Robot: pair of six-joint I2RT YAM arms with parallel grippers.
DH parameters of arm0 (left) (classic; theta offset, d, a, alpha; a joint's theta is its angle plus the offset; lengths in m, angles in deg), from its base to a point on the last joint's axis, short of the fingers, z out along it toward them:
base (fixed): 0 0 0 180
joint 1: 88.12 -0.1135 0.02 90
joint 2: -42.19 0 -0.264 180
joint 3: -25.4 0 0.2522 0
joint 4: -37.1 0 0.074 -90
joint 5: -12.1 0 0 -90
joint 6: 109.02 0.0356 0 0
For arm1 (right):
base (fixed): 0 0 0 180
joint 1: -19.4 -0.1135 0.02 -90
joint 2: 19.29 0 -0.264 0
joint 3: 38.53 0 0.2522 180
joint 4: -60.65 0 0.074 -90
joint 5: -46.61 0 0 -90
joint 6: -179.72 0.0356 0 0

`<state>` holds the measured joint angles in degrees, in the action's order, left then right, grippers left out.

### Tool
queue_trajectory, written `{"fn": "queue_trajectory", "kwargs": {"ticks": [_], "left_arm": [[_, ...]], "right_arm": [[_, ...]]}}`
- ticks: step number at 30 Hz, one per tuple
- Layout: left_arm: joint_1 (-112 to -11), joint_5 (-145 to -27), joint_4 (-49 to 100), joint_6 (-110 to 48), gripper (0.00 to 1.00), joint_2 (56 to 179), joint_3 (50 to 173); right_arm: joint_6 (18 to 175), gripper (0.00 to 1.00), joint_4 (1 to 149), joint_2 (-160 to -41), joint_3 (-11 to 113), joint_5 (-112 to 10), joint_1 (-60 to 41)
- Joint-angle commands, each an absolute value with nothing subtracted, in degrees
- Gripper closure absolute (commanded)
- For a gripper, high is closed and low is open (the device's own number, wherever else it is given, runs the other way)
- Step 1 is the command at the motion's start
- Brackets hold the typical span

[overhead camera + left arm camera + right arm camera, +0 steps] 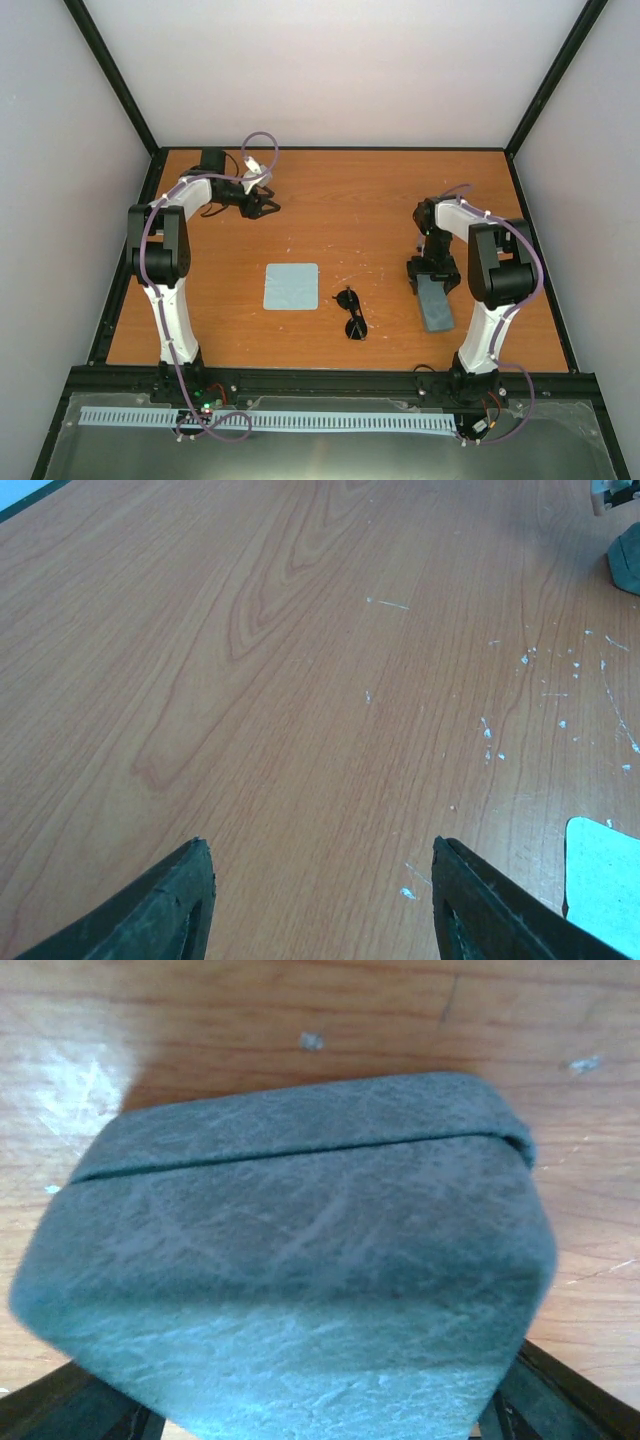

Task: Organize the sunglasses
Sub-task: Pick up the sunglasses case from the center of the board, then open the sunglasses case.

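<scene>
Right end effector [433, 280] sits over the far end of the case [436, 308], one finger either side of it. In the right wrist view the grey-blue shell fills the frame and hides the pads, so can't tell if it's clamped or just straddling. Case is closed, seam line visible across the top, lying flat on the bench [360, 210].

Sunglasses [352, 313]: near-centre of the bench, lying flat, nothing touching them. Small black pair, round dark lenses, angled so one lens is nearer than the other. Neither arm is on them.

Cloth [291, 286]: pale blue square, flat, just left of the sunglasses, with a small gap between them.

Case is right of the sunglasses, clearly apart from them, long axis running near-far.

Left end effector [262, 207]: far-left area of the bench, well apart from everything. Fingers spread wide, nothing between them, bare wood grain below. Left wrist view catches a cloth corner at its lower right edge.

White flecks and scratches on the bench surface.
</scene>
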<state>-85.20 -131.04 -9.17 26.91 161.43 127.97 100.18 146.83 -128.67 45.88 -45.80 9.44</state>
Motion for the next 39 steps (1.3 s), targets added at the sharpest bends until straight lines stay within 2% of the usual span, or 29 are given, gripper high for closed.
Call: {"fn": "queue_trajectory", "kwargs": {"ticks": [1, 4, 11, 15, 21, 24, 26, 28, 33, 39], "left_arm": [[-85.0, -132.0, -7.9, 26.6, 0.4, 159.5, 128.4], [-85.0, -132.2, -7.9, 26.6, 0.4, 159.3, 128.6], [-84.7, -135.5, -7.9, 25.2, 0.4, 159.3, 130.3], [-83.2, -139.5, -8.1, 22.6, 0.4, 159.1, 132.0], [-81.2, -150.3, -6.3, 13.8, 0.39, 157.5, 134.6], [-79.8, -153.1, -6.7, 11.4, 0.33, 156.6, 135.3], [-78.7, -153.4, -7.5, 11.1, 0.23, 156.0, 135.7], [-78.0, -153.3, -7.6, 10.2, 0.2, 155.4, 135.6], [-76.3, -151.0, -7.2, 9.8, 0.19, 153.9, 134.4], [-74.6, -147.4, -5.0, 9.2, 0.21, 153.0, 132.5]], "right_arm": [[100.1, 0.29, 147.4, -129.6, 46.8, -46.2, 9.3], [100.1, 0.45, 148.1, -129.3, 47.9, -45.5, 9.4], [99.7, 0.68, 148.2, -127.8, 55.1, -49.1, 9.3], [99.1, 0.7, 142.8, -127.1, 61.3, -59.1, 9.3], [104.2, 0.7, 121.5, -128.6, 67.1, -90.1, 8.5], [108.6, 0.7, 112.1, -131.4, 70.8, -98.6, 6.6], [110.7, 0.7, 108.9, -133.9, 73.9, -101.9, 5.3], [111.6, 0.7, 107.6, -136.3, 77.3, -104.2, 3.3], [113.6, 0.71, 105.7, -140.3, 83.9, -107.8, 1.5], [114.1, 0.71, 104.2, -139.6, 84.4, -110.5, 1.0]]}}
